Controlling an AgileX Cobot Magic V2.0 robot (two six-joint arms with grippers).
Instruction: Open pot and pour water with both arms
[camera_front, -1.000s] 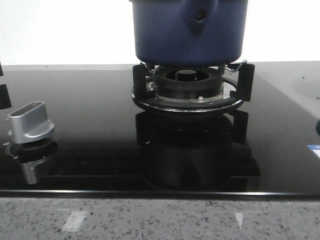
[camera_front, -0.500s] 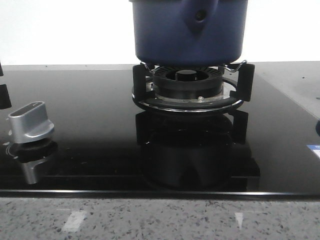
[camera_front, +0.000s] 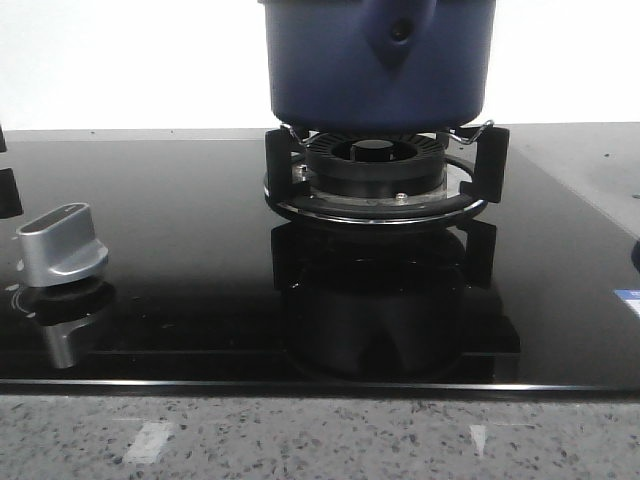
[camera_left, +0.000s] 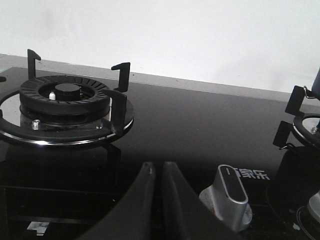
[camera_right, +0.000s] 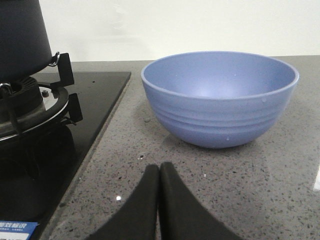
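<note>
A white wall stood behind the black stove on the speckled counter (camera_front: 300, 440). The pot (camera_front: 378, 60) sat on the burner grate (camera_front: 380, 180) at twelve o'clock. Both tools, left (camera_left: 156, 172) and right (camera_right: 159, 175), were pinched closed, holding nothing. Nothing seemed started; next, one must reach for the lid.

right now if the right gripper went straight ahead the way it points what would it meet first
Most likely the light-blue round plastic bowl, which stands directly ahead of the closed right gripper on the speckled grey stone counter. Bare counter lies between them; the gap's depth is unclear.
</note>
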